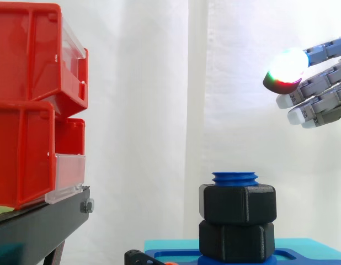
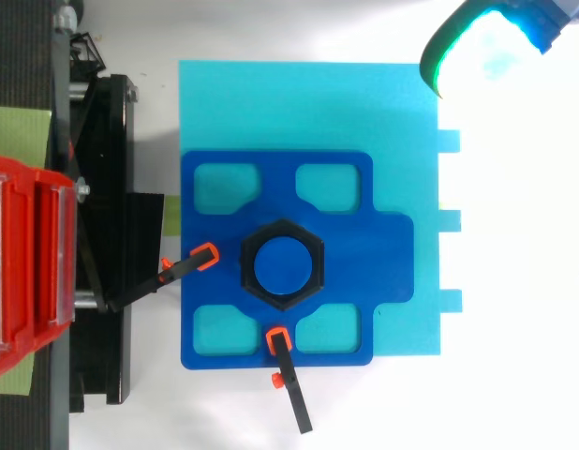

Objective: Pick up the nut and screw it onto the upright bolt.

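A blue upright bolt [image 1: 234,178] stands on a blue fixture plate [image 2: 364,272]. Two black hex nuts sit on it, the upper nut [image 1: 238,203] stacked on the lower nut [image 1: 235,240], and the bolt's threaded tip pokes out above them. In the top view the black hex nut [image 2: 282,265] rings the bolt's blue top [image 2: 282,264]. My hand [image 1: 319,83] hangs high at the right, well above and to the right of the bolt, its fingers nearly straight and holding nothing. One glowing fingertip [image 2: 486,42] shows at the upper right of the top view.
Red bins [image 1: 32,99] are stacked on a black stand [image 1: 38,221] at the left. The fixture plate lies on a cyan base [image 2: 402,112], held by two orange-tipped black clamps [image 2: 186,265] [image 2: 288,375].
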You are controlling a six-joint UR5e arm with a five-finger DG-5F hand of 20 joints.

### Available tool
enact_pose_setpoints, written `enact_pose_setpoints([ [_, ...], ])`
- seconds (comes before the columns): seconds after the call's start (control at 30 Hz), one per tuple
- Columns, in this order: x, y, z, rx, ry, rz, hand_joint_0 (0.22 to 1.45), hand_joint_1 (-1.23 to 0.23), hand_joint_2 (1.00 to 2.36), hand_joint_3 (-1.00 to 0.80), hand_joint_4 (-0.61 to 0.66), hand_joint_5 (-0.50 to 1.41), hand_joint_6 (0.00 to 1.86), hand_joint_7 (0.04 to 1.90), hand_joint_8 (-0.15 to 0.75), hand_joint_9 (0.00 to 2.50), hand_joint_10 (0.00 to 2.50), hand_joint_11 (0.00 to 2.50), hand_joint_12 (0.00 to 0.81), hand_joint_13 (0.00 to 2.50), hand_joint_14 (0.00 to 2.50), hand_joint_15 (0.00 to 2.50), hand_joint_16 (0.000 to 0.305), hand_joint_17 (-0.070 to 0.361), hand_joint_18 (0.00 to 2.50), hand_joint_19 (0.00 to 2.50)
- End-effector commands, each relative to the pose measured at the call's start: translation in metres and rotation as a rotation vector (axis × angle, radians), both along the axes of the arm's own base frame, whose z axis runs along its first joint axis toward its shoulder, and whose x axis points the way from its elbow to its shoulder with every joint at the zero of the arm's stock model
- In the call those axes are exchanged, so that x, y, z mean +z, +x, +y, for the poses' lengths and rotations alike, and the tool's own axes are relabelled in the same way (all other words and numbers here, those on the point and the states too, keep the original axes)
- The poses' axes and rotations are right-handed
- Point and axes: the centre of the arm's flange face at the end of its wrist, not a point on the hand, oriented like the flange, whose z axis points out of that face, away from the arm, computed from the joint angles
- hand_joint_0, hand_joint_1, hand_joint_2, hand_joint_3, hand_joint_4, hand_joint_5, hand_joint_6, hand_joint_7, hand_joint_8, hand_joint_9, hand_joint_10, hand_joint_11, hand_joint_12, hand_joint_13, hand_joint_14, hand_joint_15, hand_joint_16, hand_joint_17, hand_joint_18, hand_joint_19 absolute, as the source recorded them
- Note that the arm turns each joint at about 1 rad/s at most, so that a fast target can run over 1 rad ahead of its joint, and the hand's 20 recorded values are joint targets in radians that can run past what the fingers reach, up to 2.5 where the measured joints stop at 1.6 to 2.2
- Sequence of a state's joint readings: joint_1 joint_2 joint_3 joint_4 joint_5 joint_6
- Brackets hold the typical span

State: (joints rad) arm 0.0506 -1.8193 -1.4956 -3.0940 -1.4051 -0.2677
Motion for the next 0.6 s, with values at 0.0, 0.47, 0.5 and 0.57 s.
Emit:
enact_pose_setpoints([
  [0.0, 0.0000, 0.0000, 0.0000, 0.000, 0.001, 0.000, 0.50, -0.49, 1.00, -0.50, 0.06, -0.22, 0.50, 0.60, 0.178, 0.15, 0.00, 0.00, 0.341, 0.00, 0.00, 0.00, 0.048, 0.108, 0.00, 0.00],
  [0.47, 0.0000, 0.0000, 0.0000, 0.000, 0.001, 0.000, 0.50, -0.50, 1.00, -0.50, 0.07, -0.22, 0.50, 0.63, 0.179, 0.14, 0.00, 0.00, 0.338, 0.00, 0.00, 0.00, 0.048, 0.108, 0.00, 0.00],
  [0.5, 0.0000, 0.0000, 0.0000, 0.000, -0.001, 0.000, 0.50, -0.50, 1.00, -0.50, 0.07, -0.22, 0.50, 0.62, 0.180, 0.14, 0.00, 0.00, 0.339, 0.00, 0.00, 0.00, 0.048, 0.108, 0.00, 0.00],
  [0.57, 0.0000, 0.0000, 0.0000, 0.000, -0.001, 0.000, 0.50, -0.50, 1.00, -0.50, 0.07, -0.22, 0.50, 0.58, 0.184, 0.16, 0.00, 0.00, 0.339, 0.00, 0.00, 0.00, 0.048, 0.109, 0.00, 0.00],
])
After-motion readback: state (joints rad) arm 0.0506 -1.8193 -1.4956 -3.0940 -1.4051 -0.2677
